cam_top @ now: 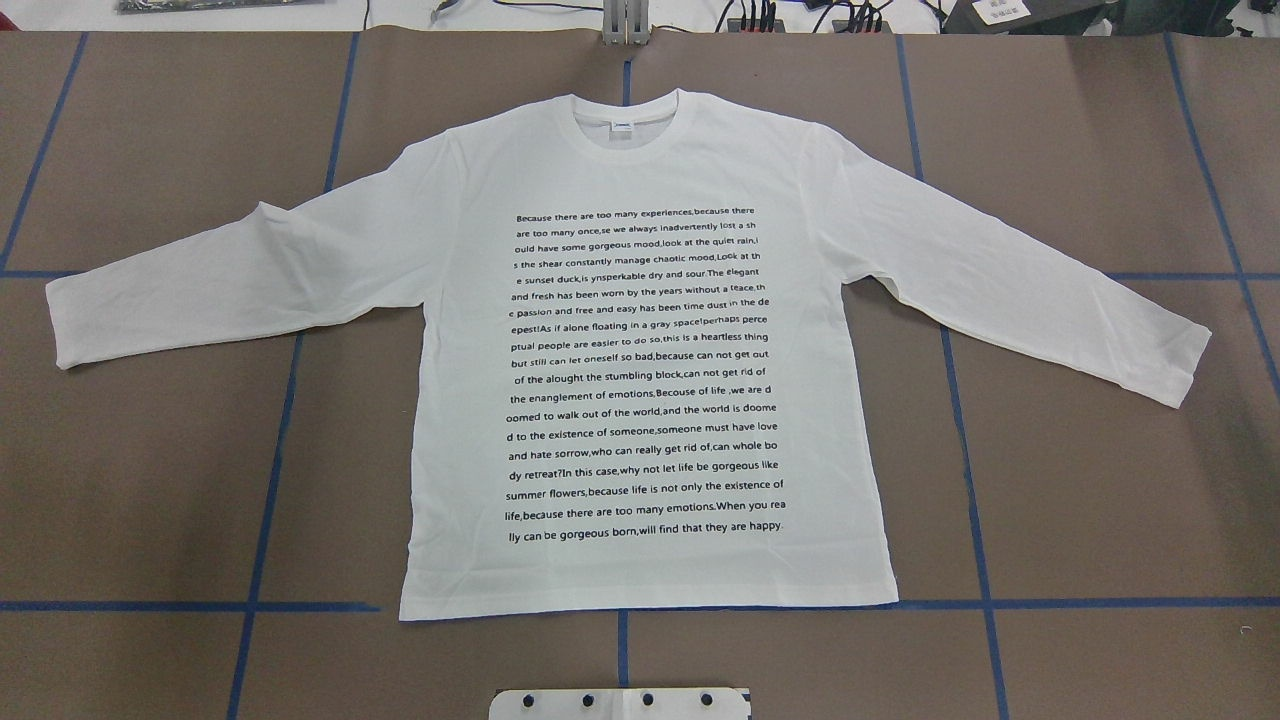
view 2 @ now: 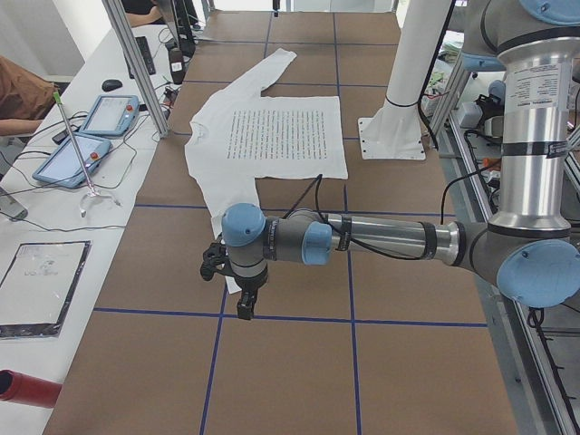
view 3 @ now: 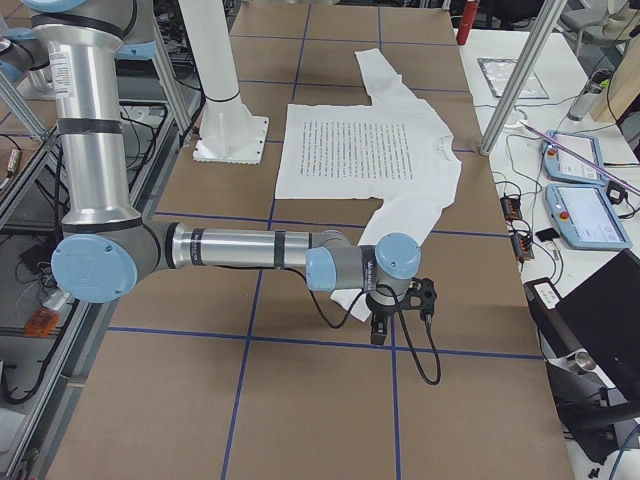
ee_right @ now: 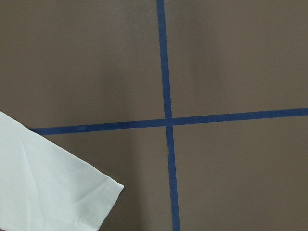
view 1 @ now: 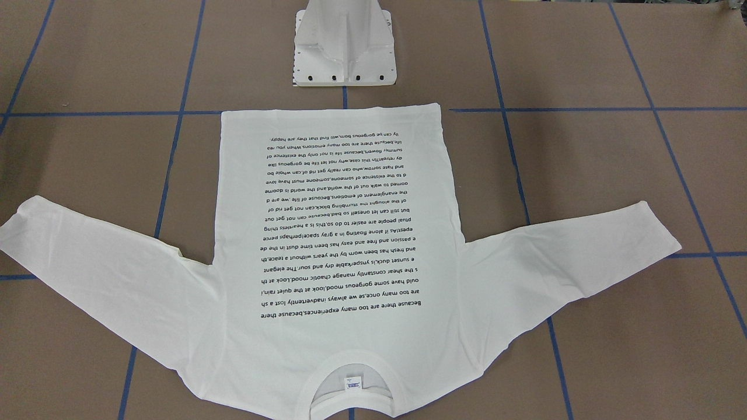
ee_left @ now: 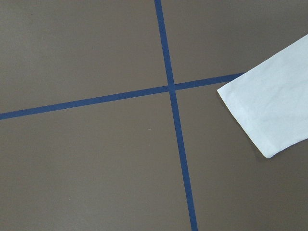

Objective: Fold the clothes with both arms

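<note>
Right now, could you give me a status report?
Left gripper, right gripper: jaws unreadable, hovering near sleeve ends. White long-sleeved T-shirt flat, unfolded, print up. Nothing on it.

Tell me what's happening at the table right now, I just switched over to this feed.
The white T-shirt lies flat and unfolded on the table, print up, sleeves spread, collar away from the pedestal. Nothing holds it. The left gripper hangs near the left-side cuff, the right gripper near the right-side cuff; neither appears to touch fabric. Whether they are open cannot be told. No fold made yet.
</note>
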Motion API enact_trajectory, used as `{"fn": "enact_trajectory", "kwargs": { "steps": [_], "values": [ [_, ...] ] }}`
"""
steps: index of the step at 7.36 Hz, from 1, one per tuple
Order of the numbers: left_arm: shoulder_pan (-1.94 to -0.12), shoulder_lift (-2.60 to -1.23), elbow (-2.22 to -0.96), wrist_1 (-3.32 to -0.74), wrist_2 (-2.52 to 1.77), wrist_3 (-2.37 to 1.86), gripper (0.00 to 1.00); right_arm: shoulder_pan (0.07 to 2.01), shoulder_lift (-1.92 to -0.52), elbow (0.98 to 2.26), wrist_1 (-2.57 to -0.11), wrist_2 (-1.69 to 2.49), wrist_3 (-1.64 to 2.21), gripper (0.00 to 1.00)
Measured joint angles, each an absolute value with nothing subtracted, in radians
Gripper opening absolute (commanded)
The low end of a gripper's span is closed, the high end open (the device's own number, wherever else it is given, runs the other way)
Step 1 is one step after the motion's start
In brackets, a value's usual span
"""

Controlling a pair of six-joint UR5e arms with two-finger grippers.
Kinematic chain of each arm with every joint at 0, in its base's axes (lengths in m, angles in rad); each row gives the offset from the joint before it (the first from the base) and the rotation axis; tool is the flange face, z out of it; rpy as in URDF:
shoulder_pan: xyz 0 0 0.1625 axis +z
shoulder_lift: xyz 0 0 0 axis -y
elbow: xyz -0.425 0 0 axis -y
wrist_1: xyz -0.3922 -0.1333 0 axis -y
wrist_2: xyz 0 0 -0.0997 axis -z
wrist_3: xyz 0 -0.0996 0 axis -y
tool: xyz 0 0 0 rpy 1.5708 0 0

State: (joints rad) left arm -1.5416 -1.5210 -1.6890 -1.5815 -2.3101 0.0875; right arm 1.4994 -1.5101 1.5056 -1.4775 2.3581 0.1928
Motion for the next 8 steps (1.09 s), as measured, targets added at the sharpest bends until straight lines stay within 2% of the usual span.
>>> {"fn": "enact_trajectory", "kwargs": {
  "steps": [6,8],
  "values": [
    [-1.538,-1.559,-1.690,-1.593,-2.317,0.086,1.00,1.496,-1.509,1.506,-1.477,2.360,0.199,1.00],
    [-1.537,-1.581,-1.649,-1.675,-2.320,0.087,1.00,1.468,-1.495,1.509,-1.438,2.362,0.199,1.00]
  ]
}}
